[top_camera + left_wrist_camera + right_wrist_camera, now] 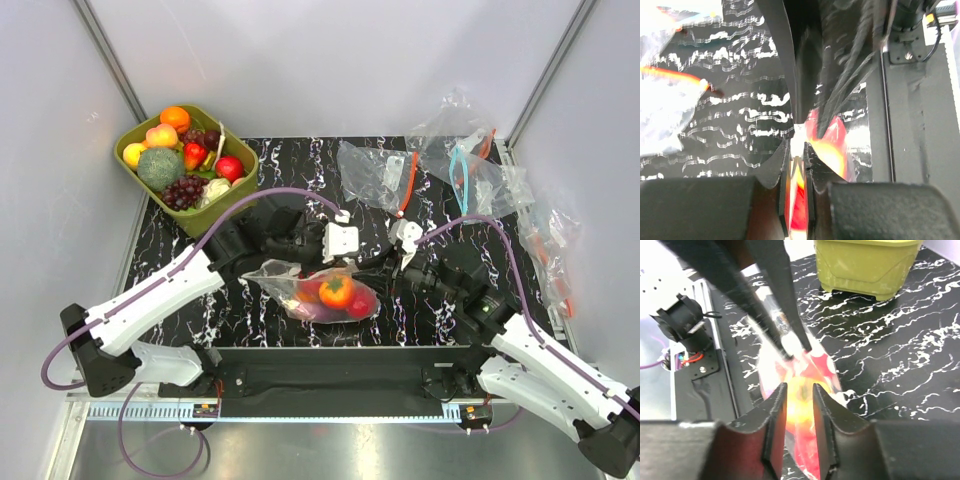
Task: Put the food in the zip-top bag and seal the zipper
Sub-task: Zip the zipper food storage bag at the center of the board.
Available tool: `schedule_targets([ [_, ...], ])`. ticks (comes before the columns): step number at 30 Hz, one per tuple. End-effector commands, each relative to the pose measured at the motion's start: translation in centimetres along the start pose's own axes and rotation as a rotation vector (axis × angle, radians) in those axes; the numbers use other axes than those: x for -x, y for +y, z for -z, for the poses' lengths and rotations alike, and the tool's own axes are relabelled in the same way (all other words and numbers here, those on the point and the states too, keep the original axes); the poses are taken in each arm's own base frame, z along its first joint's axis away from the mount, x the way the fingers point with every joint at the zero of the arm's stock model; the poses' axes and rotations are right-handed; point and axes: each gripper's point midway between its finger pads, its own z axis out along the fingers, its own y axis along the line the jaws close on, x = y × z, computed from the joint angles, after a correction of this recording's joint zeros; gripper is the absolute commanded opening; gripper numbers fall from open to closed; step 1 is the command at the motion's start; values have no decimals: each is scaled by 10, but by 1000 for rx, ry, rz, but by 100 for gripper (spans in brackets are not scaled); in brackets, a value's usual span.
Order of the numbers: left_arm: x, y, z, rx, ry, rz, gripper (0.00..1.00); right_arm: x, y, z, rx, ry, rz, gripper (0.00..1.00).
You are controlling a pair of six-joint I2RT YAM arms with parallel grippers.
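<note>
The dotted zip-top bag [300, 285] hangs from my left gripper above the table's middle front. It holds an orange fruit [336, 290] and red pieces [361, 303]. My left gripper [349, 264] is shut on the bag's upper edge; in the left wrist view its jaws [798, 150] pinch thin plastic with red and orange behind it. My right gripper [388, 268] is at the bag's right end. In the right wrist view its jaws [800, 390] stand a little apart, with the bag [805, 365] and the orange fruit between and below them. The left fingers [790, 315] show there pinching the bag's edge.
An olive-green tub [130, 150] of more toy fruit and vegetables stands at the back left and also shows in the right wrist view [865, 265]. Clear undotted bags with orange and blue strips [375, 175] [465, 165] lie at the back right, and more [545, 250] lie along the right edge.
</note>
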Motion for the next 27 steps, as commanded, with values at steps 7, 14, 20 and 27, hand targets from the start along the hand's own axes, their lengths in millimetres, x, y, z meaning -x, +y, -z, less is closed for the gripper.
schedule_targets([
  [7, 12, 8, 16, 42, -10, -25, 0, 18, 13, 3, 79, -57, 74, 42],
  [14, 25, 5, 20, 25, -52, -27, 0, 23, 20, -6, 146, -44, 79, 35],
  [20, 30, 1, 21, -1, -65, -27, 0, 32, 21, -11, 163, -72, 82, 35],
  [27, 28, -5, 20, -31, -68, -29, 0, 40, 22, -11, 167, -89, 89, 37],
])
